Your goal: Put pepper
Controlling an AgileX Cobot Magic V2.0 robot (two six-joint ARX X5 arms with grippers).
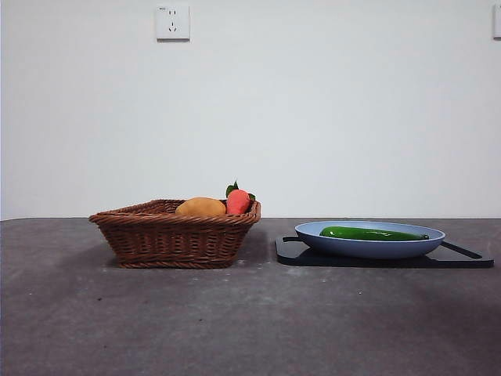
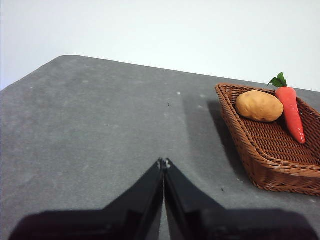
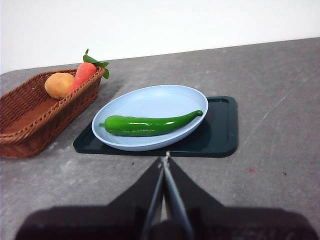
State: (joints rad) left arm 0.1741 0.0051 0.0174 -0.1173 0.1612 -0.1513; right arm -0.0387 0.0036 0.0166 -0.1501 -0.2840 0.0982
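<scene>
Looks like I'm in a lab-type test setup: bare white wall (image 1: 313,110), one wall socket (image 1: 172,22), plain grey surface (image 1: 235,321).

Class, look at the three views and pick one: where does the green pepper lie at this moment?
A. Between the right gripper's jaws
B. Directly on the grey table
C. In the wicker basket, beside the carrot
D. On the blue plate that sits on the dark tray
D. The pepper lies lengthwise on the blue plate, which sits on the dark tray; the right gripper is shut and short of the plate.
</scene>
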